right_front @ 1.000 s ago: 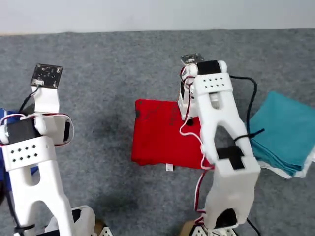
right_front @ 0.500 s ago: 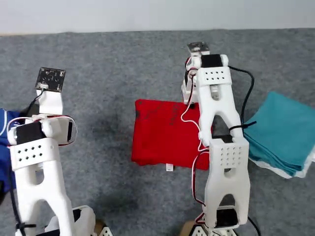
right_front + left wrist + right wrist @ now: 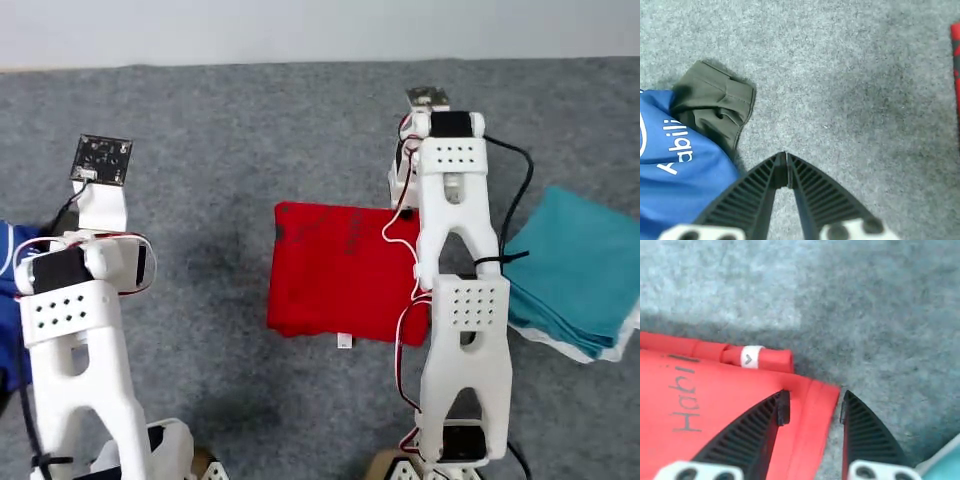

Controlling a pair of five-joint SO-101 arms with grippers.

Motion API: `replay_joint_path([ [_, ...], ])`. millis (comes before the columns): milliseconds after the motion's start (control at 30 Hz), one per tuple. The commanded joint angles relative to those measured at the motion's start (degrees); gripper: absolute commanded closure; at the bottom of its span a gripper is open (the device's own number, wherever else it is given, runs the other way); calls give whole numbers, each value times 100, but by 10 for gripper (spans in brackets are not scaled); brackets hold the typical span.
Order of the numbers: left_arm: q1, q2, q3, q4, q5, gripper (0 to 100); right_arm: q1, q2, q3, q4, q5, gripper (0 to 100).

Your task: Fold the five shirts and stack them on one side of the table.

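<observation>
A folded red shirt [image 3: 340, 272] lies in the middle of the grey table. My right gripper [image 3: 812, 407] is open over the red shirt [image 3: 715, 425] at its far right corner, one finger on the cloth and the other at its edge. The right arm [image 3: 455, 270] stretches along the shirt's right side. My left gripper [image 3: 788, 170] is shut with nothing in it, hovering above bare carpet beside a blue shirt [image 3: 677, 185] and a dark green shirt [image 3: 715, 107]. The left arm [image 3: 75, 300] stands at the table's left, with the blue shirt [image 3: 10, 290] under it.
A stack of folded shirts with a teal one [image 3: 580, 265] on top sits at the right edge of the table. Grey table surface [image 3: 220, 140] lies open behind and between the arms. A white wall runs along the far edge.
The right arm has stretched farther back and to the right, bringing its gripper to the red shirt's far right corner. The left arm has shifted slightly.
</observation>
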Motion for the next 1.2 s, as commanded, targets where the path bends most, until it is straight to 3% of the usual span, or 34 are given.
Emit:
replay_joint_path([
  [0, 44, -114, -22, -79, -53, 995, -75, 57, -281, 207, -70, 837],
  [200, 44, -114, -22, -79, -53, 995, -92, 101, -369, 154, -70, 992],
  [567, 44, -114, -22, -53, -53, 995, -488, 215, -958, -391, -18, 989],
  [767, 44, -114, -22, -44, -53, 995, -470, 558, -993, -585, 431, 986],
  [867, 44, -114, -22, -44, -53, 995, -470, 532, -993, -514, 440, 936],
  [1067, 44, -114, -22, -44, -53, 995, -558, 92, -993, -391, 404, 710],
  [1167, 44, -114, -22, -44, -53, 995, -611, -171, -993, -154, 431, 696],
])
